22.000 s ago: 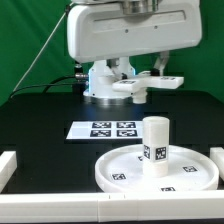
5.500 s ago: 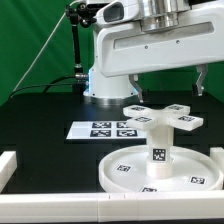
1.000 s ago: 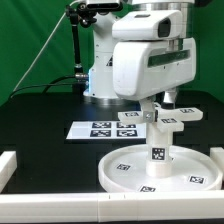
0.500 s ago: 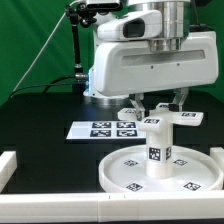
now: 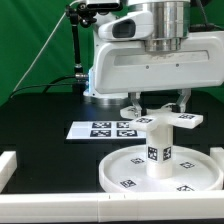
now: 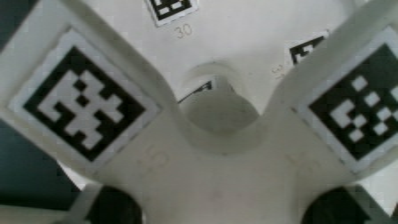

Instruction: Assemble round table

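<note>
On the exterior view's left of the disc (image 5: 170, 172), a white bar (image 5: 8, 167) lay at the table's edge, and the marker board (image 5: 100, 130) lay flat behind the disc on the black table (image 5: 40, 115). The leg (image 5: 158, 150) stood upright on the disc, the foot (image 5: 160, 119) seated level on its top. The arm reached straight down, its bulky white wrist just above the foot. The gripper (image 5: 158, 104) hung at the foot's hub; its jaws gripped it. In the wrist view the foot's tagged arms (image 6: 89, 95) filled the frame.
</note>
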### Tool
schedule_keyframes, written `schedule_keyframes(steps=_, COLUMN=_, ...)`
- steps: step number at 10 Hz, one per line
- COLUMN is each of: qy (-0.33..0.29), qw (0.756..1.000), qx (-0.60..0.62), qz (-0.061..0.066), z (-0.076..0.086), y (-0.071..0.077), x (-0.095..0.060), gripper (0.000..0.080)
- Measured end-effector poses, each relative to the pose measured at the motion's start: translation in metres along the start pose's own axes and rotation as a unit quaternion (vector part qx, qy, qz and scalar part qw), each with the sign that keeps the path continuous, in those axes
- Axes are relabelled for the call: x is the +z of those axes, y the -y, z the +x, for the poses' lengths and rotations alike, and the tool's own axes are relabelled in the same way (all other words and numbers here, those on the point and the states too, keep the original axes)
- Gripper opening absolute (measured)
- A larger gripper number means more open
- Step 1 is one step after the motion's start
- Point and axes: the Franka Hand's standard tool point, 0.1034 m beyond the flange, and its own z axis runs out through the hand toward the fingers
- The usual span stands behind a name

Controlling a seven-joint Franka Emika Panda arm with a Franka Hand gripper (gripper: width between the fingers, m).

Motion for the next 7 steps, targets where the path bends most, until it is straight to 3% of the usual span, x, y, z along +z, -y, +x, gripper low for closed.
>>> schedule_keyframes(steps=4, qy=0.001, qw=0.998, qx=0.058, qz=0.003, z=-0.0002, y=0.0002, x=0.0001, gripper=0.0442)
schedule_keyframes(steps=5, qy=0.001, qw=0.998, qx=0.058, qz=0.003, z=-0.0002, y=0.0002, x=-0.0010, gripper=0.0588)
schedule_keyframes(steps=6, qy=0.001, qw=0.998, qx=0.055, qz=0.004, z=-0.0002, y=0.0002, x=-0.0079, gripper=0.0637)
schedule_keyframes(steps=7, qy=0.001, qw=0.998, qx=0.055, qz=0.004, z=-0.0001, y=0.0005, x=-0.0079, gripper=0.0637)
